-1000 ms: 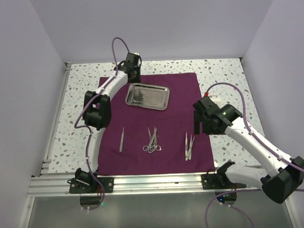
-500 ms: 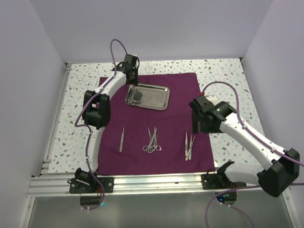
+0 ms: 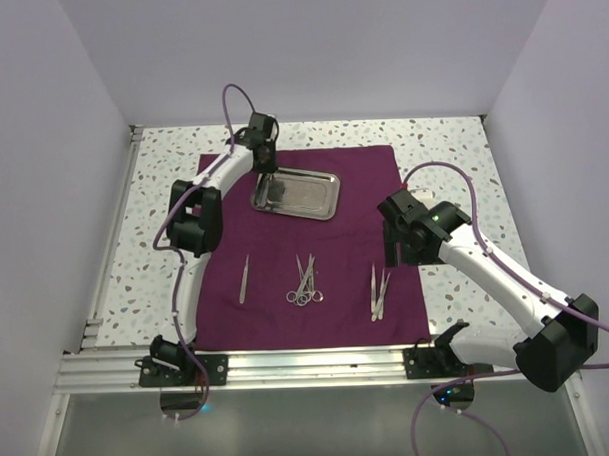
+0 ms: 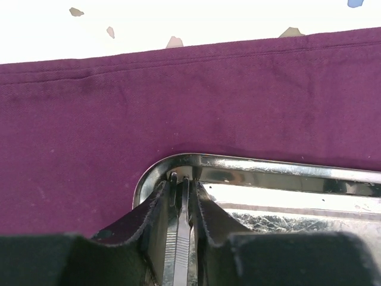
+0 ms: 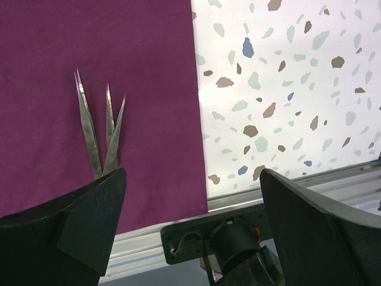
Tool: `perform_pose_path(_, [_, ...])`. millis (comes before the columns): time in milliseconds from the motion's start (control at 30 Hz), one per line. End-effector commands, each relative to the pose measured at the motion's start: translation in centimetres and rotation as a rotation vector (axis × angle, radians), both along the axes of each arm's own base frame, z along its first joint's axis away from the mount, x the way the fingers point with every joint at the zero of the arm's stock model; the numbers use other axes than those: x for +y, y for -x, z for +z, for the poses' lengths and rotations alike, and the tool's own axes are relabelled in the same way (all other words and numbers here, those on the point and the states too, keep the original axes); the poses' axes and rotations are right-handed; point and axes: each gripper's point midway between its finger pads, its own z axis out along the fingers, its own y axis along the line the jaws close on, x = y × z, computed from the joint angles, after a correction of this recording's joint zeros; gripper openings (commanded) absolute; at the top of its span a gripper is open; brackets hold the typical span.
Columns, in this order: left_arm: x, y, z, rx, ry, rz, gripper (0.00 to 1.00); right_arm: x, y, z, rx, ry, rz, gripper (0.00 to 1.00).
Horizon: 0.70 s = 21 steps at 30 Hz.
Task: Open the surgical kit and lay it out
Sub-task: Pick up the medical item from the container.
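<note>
We judge the step in hand to be lifting the last piece out of the tray (image 4: 268, 168). The left gripper (image 4: 181, 190) sits at the tray's rounded corner with its jaws drawn narrow around a slim steel instrument (image 4: 180, 238), ribbed along its length, which runs straight back between the fingers (image 4: 156, 205). We cannot tell whether the pads already bear on it, or whether it rests on the tray floor. The cloth (image 4: 178, 101) lies flat just ahead of the fingertips and beyond the rim, and the tray's shiny floor stretches off to the gripper's right.

To do this well, we would close squarely on the ribbed part so the steel cannot twist; the rim stands just ahead of the tips, so we would rise straight up before travelling, or the tip may catch the rim and drag the tray across the cloth. We would then carry it low and set it down parallel to the pieces already laid out, in a bare stretch of cloth.

The right gripper (image 5: 191, 179) is spread wide with nothing between its jaws, over the cloth's side edge where the speckled table (image 5: 286, 89) begins; a pair of tweezers (image 5: 101, 131) lies just ahead of its left finger. From above, the scissors (image 3: 304, 283) and a single tweezers (image 3: 243, 278) lie farther along the same row.
</note>
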Motion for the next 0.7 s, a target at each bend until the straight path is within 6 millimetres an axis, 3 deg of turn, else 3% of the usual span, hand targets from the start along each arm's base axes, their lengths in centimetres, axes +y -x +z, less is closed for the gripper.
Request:
perform_pose_path(0, [0.7,0.5,-2.1,0.044,-0.015,0.008,0.25,-0.1,-1.2,1.2,-0.056,0.005,-0.009,0.98])
perform_pose_path(167, [2.7,2.3,-5.2,0.141,-0.117,0.06,0.09,-0.4,-1.2,1.2,-0.058,0.004,-0.019,0.98])
perform_pose_path(333, [4.2,4.5,-8.3,0.235,-0.193,0.077,0.07,-0.6,-1.2,1.2,-0.059,0.0,-0.028,0.98])
perform_pose_path(433, [4.6,5.1,-8.8,0.259,-0.225,0.071,0.07,-0.5,-1.2,1.0,-0.057,-0.008,-0.03,0.99])
perform_pose_path(533, [4.2,5.0,-8.9,0.272,-0.215,0.047,0.0,-0.5,-1.3,1.0,-0.057,-0.011,-0.032,0.99])
perform_pose_path(667, [3.2,4.1,-7.3,0.234,-0.159,0.031,0.0,-0.3,-1.2,1.0,-0.058,-0.02,-0.03,0.98])
